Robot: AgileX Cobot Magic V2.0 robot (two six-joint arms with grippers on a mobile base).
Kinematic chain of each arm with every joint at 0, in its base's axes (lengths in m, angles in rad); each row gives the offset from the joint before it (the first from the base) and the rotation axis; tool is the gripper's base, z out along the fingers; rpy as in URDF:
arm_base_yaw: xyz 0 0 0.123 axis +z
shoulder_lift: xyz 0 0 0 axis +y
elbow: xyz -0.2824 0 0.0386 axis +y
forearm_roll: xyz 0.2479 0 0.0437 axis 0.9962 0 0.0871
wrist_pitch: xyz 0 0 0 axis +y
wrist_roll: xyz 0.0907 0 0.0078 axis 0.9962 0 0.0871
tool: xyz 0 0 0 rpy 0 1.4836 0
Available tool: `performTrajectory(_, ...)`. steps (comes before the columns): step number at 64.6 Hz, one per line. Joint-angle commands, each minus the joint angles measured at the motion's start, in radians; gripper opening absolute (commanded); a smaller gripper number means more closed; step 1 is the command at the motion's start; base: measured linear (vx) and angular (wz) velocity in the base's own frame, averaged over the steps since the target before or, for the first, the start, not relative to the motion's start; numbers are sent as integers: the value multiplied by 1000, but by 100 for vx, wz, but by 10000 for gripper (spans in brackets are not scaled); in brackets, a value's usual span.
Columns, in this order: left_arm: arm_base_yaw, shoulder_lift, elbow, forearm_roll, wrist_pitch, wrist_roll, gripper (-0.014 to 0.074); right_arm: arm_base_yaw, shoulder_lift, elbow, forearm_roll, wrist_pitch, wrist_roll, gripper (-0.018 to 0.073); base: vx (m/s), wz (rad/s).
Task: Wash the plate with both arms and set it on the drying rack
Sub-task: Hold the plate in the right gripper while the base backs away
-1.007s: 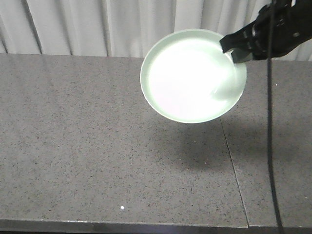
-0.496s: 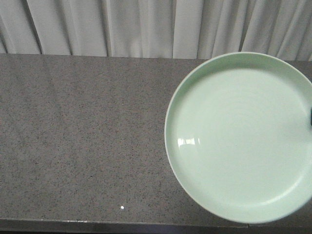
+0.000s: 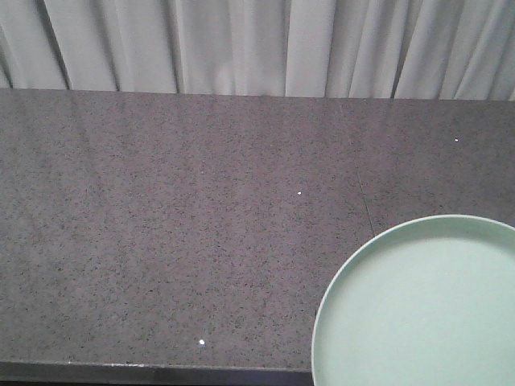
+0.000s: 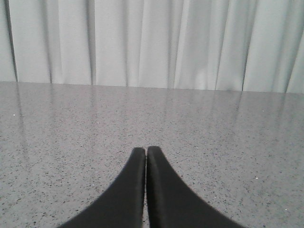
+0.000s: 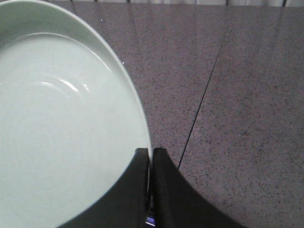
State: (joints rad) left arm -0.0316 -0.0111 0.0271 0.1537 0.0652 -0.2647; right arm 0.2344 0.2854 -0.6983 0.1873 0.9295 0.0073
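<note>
We have the plate (image 3: 426, 314) pinched by its rim in our right gripper (image 5: 150, 151). It is apparently lifted off the grey stone counter (image 3: 161, 225) at the lower right of the front view, while our left gripper (image 4: 146, 149) is pressed closed on nothing. No drying rack shows in any view, so we judge only the pick-up done, with the two-armed washing and the racking both left.
</note>
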Motion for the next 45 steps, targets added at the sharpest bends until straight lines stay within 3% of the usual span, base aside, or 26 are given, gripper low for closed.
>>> performTrajectory(1, 1, -16, 14, -1, -70, -4, -6, -3, 9, -24, 2, -92, 0, -2, 0, 0)
performTrajectory(45, 1, -16, 14, -1, -70, -4, -6, -3, 9, -24, 2, -73, 0, -2, 0, 0)
